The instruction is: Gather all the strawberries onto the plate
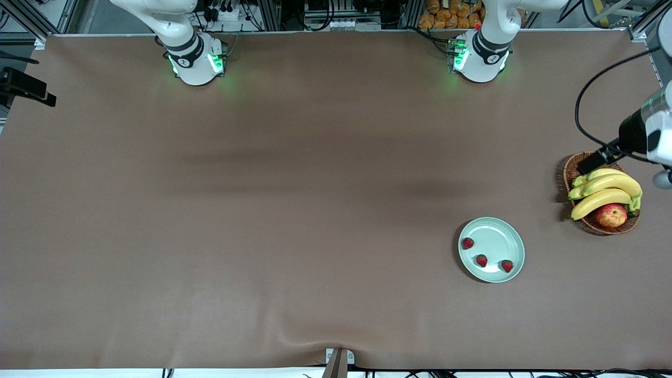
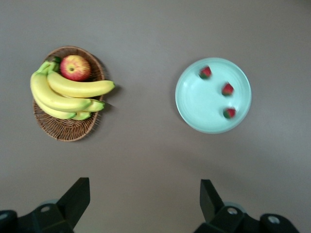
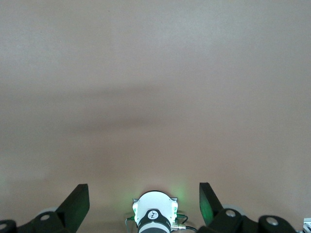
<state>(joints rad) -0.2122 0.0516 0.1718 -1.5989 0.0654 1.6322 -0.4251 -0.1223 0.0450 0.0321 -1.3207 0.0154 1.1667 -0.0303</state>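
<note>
The pale mint-green plate [image 1: 499,234] [image 2: 201,104] lies toward the left arm's end of the table. Three small red strawberries rest on it: one [image 1: 468,243] [image 2: 205,73], a second [image 1: 481,260] [image 2: 227,89] and a third [image 1: 506,265] [image 2: 229,113]. My left gripper [image 2: 144,199] hangs high over the table, open, with nothing between its fingers; plate and basket lie well below it. The left arm's wrist [image 1: 651,131] shows at the picture's edge above the basket. My right gripper [image 3: 144,203] is open and empty, high over bare cloth by its own base [image 3: 154,213].
A brown wicker basket [image 1: 568,173] [image 2: 68,131] with bananas [image 1: 609,189] and a red-yellow apple [image 1: 611,215] stands beside the plate, at the left arm's end. Brown cloth covers the table and wrinkles near a mount [image 1: 338,361] at the front edge.
</note>
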